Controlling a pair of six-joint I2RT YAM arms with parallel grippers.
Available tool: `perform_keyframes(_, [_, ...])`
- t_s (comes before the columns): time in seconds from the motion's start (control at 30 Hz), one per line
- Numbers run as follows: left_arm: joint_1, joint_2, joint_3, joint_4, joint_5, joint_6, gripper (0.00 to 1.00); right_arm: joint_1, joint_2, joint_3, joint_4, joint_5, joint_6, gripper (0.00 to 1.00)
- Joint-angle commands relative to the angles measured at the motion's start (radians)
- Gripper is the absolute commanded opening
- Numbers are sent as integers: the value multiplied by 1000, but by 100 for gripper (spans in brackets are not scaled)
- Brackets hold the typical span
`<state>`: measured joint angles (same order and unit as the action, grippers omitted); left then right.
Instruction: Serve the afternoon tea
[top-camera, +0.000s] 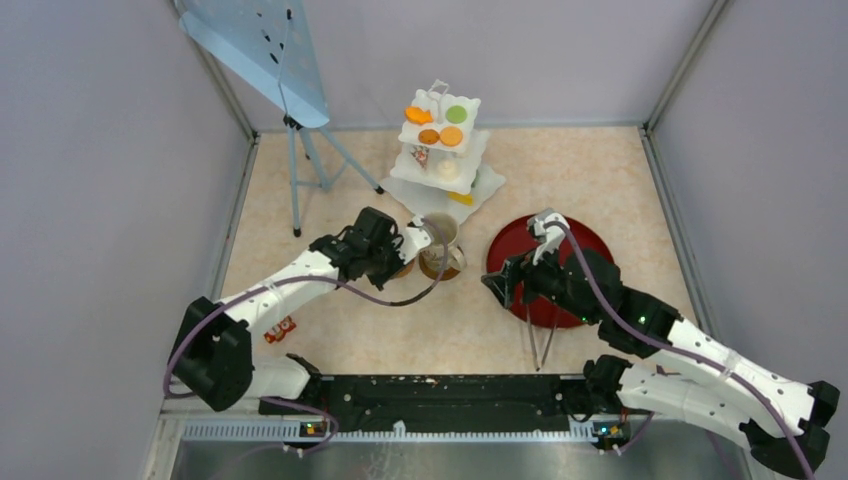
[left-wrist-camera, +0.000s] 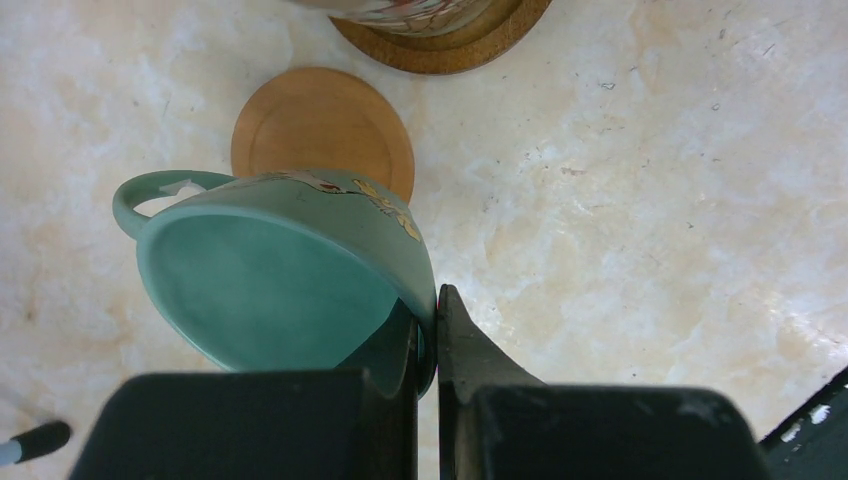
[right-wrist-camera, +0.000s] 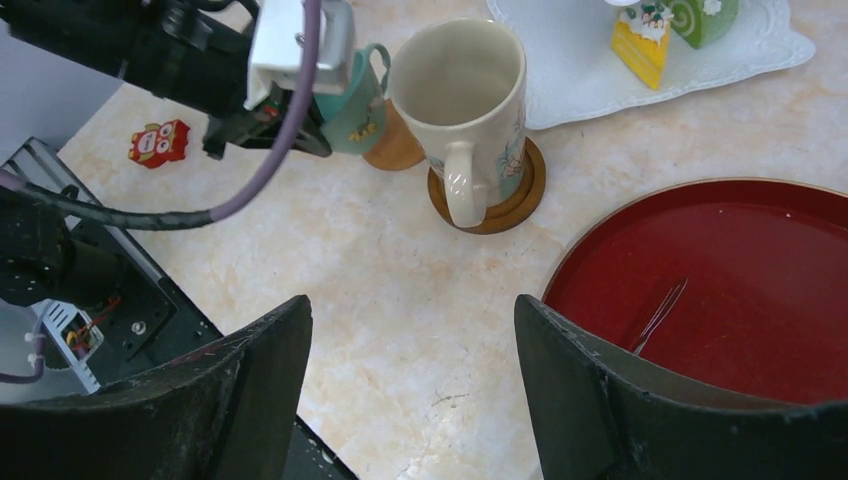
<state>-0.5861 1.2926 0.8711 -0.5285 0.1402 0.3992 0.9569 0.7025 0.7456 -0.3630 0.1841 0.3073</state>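
Note:
My left gripper (left-wrist-camera: 437, 310) is shut on the rim of the teal cup (left-wrist-camera: 270, 280), one finger inside and one outside. The cup hangs tilted above a bare wooden coaster (left-wrist-camera: 320, 125). Just right of it the cream mug (right-wrist-camera: 465, 95) stands upright on its own coaster (right-wrist-camera: 520, 195). A white tiered stand (top-camera: 440, 150) at the back carries an orange fish (top-camera: 418, 114), a green round (top-camera: 457, 114) and orange discs (top-camera: 440, 136). A yellow wedge (right-wrist-camera: 640, 45) lies on its bottom plate. My right gripper (right-wrist-camera: 412, 305) is open and holds nothing, over bare table left of the tray.
A dark-red round tray (top-camera: 585, 240) lies right of the mug, with metal tongs (top-camera: 540, 340) reaching over its near edge. A small red owl toy (top-camera: 280, 330) sits near the left arm. A blue panel on a tripod (top-camera: 300, 170) stands back left. Grey walls enclose the table.

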Motion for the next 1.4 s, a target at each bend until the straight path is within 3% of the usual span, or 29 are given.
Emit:
perform_keyframes(0.0, [-19,67,35,93,1,81,0,-3,-51,-5,18,31,-16,73])
perform_keyframes(0.4, [-25,155,54,131,-68,76,0,-4,-180,-48,25,114,-2,74])
perform_keyframes(0.8, [-28,176,59,176,-113,76,4,-4,-170,-55,37,91,0,75])
perform_keyframes(1.27, [-31,194,52,193,-96,56,27,-3,-172,-56,34,92,2,75])
perform_keyframes(1.37, [-32,170,45,194,-81,54,40,-3,-171,-50,33,97,-1,75])
